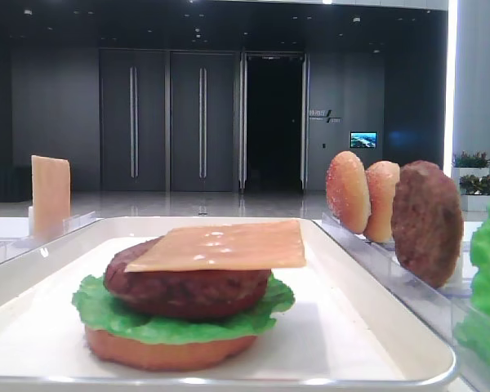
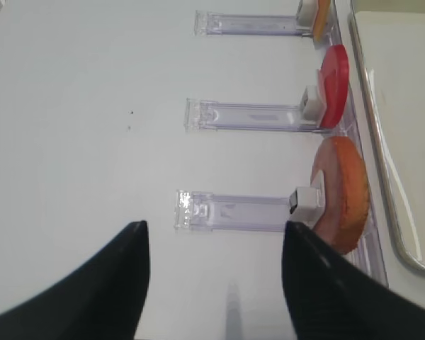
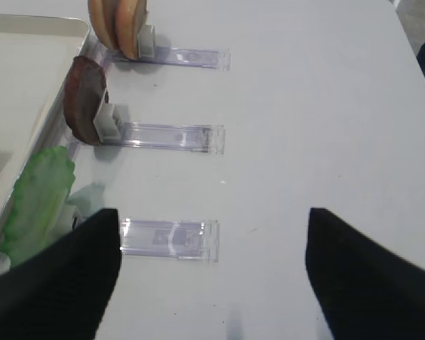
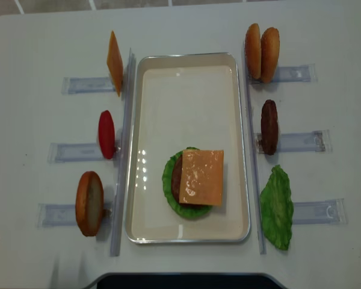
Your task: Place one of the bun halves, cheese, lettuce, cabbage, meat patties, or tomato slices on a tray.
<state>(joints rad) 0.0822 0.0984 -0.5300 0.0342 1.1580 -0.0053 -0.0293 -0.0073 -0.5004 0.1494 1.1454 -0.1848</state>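
Your tray (image 4: 145,120) holds a partial stack near its front end: flat bun base (image 1: 167,347) at the bottom, lettuce (image 1: 184,318) on that, a meat patty (image 1: 188,287) on the lettuce, cheese (image 4: 201,177) lying flat on top. My read: four layers done, nothing on the cheese yet. The rest of the tray floor is bare.

What you have left sits upright in the clear racks (image 4: 292,141) flanking the tray. Right side, back to front: two domed bun halves (image 4: 262,52) pressed together, a spare patty (image 4: 269,127), a spare lettuce leaf (image 4: 277,208). Left side, back to front: a second cheese slice (image 4: 114,63), a tomato slice (image 4: 106,134), another bun half (image 4: 89,203). Likely next picks are tomato or a bun top, but that's a guess.

Left gripper (image 2: 212,283): jaws partly open, holding nothing, hovering above the table just beside the rack with the front bun half. Right gripper (image 3: 212,273): jaws spread, empty, in front of the rack by the spare lettuce leaf. Neither touches a food item.
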